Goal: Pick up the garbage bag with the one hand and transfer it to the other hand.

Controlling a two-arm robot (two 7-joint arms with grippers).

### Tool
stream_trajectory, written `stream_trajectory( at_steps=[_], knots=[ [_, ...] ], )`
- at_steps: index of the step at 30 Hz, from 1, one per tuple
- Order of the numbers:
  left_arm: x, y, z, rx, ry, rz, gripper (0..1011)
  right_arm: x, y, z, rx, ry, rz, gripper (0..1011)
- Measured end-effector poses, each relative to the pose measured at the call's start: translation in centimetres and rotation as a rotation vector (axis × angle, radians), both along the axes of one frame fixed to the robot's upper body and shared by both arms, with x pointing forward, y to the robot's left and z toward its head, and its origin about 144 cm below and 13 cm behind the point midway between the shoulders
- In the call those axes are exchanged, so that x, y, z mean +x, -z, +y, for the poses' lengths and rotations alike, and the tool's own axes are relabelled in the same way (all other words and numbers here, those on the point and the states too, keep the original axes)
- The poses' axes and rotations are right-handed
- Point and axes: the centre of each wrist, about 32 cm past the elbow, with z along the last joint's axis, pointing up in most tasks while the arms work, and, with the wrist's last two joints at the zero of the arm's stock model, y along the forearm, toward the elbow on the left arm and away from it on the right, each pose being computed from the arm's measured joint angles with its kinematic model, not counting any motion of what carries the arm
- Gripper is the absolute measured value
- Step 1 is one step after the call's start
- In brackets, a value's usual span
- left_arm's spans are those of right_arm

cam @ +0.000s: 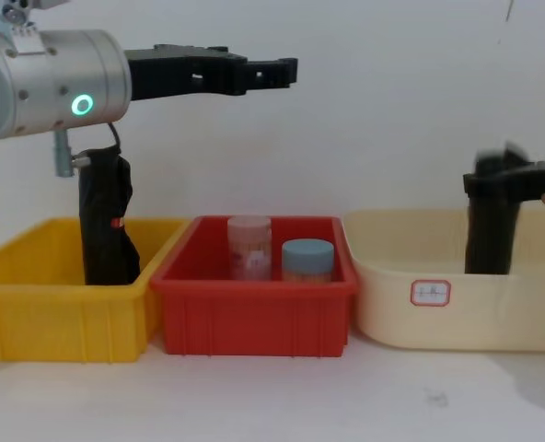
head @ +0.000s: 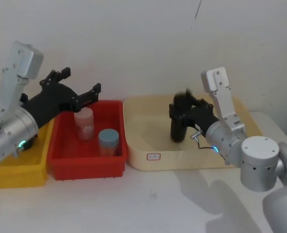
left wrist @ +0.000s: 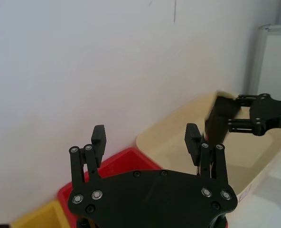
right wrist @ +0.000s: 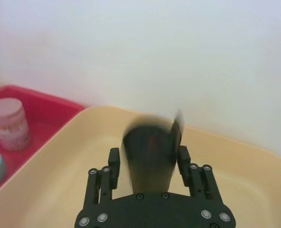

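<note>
While the left gripper [head: 80, 81] hangs up in the air with its fingers [left wrist: 98, 135] spread wide and nothing between them, the right gripper [head: 179, 114] is the one doing the work: it's open around the garbage bag [head: 178, 127], one finger on each side of the roll. You can see that best from the right wrist.

The bag stands upright inside the cream bin [head: 192, 159], a bit to the 9 o'clock side of the bin's middle in the head view. From the chest view it sticks up well above the rim, but the front wall hides its bottom end, so I can't tell whether it's resting on the floor of the bin or lifted off it.

For layout, the cream bin is at 3 o'clock from the red bin [head: 85, 167], and the yellow bin [head: 17, 174] is at 9 o'clock. The left gripper floats over the red bin's 11 o'clock corner. The red bin holds a pink jar [head: 84, 124] and a blue-lidded jar [head: 108, 141] just beside each other. A lumpier black roll [cam: 102, 221] stands in the yellow bin.
</note>
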Motion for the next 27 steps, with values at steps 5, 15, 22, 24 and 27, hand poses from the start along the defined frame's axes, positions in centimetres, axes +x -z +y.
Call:
stream_trajectory(
  at_steps=[5,15,22,24,27],
  knots=[
    [-0.3,0.2,0.4,0.000,-0.019,0.001,1001,-0.1,-0.2,-0.3,-0.038,-0.019,0.006,834],
    [-0.8,0.4,1.0,0.001,-0.041,0.001,1001,-0.2,-0.4,-0.6,-0.083,-0.040,0.014,1001],
    [-0.9,0.5,1.1,0.001,-0.050,0.002,1001,-0.2,-0.5,-0.7,-0.096,-0.047,0.015,1001],
    [-1.0,0.5,1.2,0.001,-0.051,0.002,1001,-0.2,-0.5,-0.6,-0.096,-0.049,0.014,1001],
    [-1.0,0.5,1.2,0.001,-0.054,0.002,1001,-0.3,-0.6,-0.6,-0.095,-0.060,0.012,1001]
  ],
)
